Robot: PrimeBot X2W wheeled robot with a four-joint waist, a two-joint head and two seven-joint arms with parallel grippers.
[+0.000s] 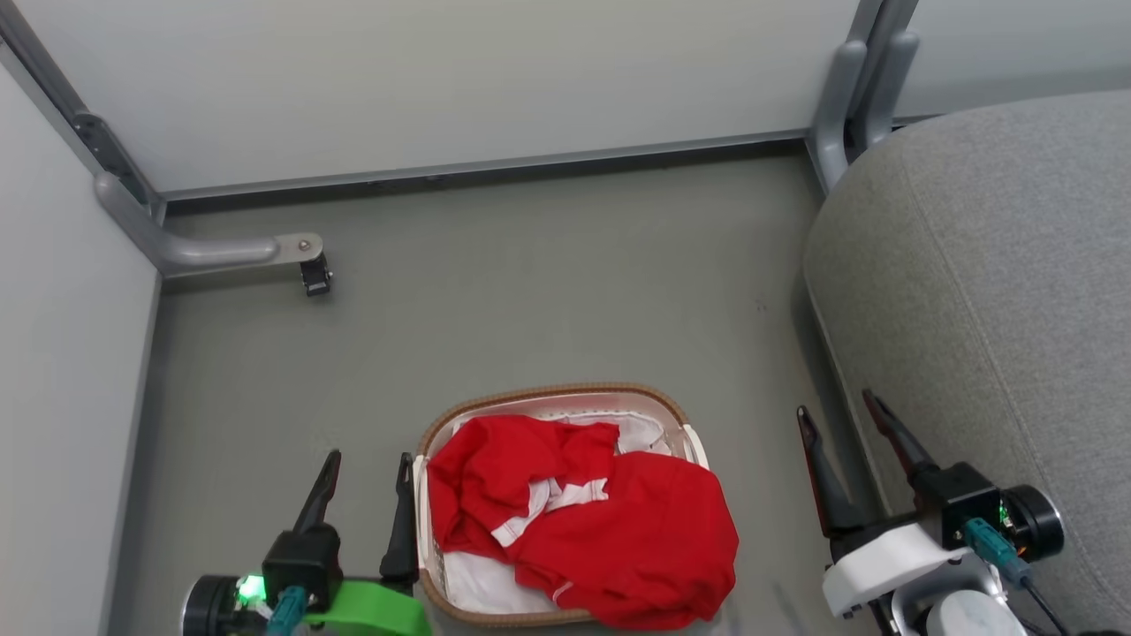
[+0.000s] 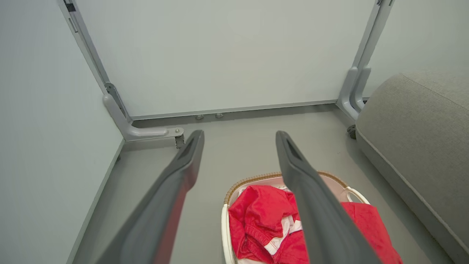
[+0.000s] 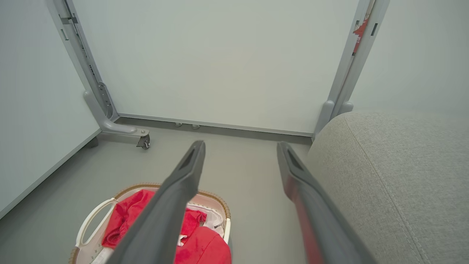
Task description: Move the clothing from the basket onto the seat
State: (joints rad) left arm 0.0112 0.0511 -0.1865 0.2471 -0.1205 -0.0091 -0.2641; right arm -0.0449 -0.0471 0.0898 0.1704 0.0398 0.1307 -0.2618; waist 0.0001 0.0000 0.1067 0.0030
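Red clothing (image 1: 574, 521) with white trim lies heaped in the white basket (image 1: 552, 395) with a brown woven rim, on the floor at the bottom middle of the head view; one garment hangs over the basket's right side. The clothing (image 2: 263, 220) and basket (image 2: 224, 223) also appear past my left fingers, and the clothing (image 3: 124, 216) sits low left in the right wrist view. The grey seat (image 1: 998, 300) fills the right side. My left gripper (image 1: 367, 481) stands open just left of the basket. Between basket and seat my right gripper (image 1: 839, 411) is open and holds nothing.
White partition panels close off the back and left. A grey metal foot with a caster (image 1: 314, 274) juts onto the floor at the far left, and a grey post (image 1: 853, 97) stands by the seat's far corner. Grey floor (image 1: 530, 300) stretches beyond the basket.
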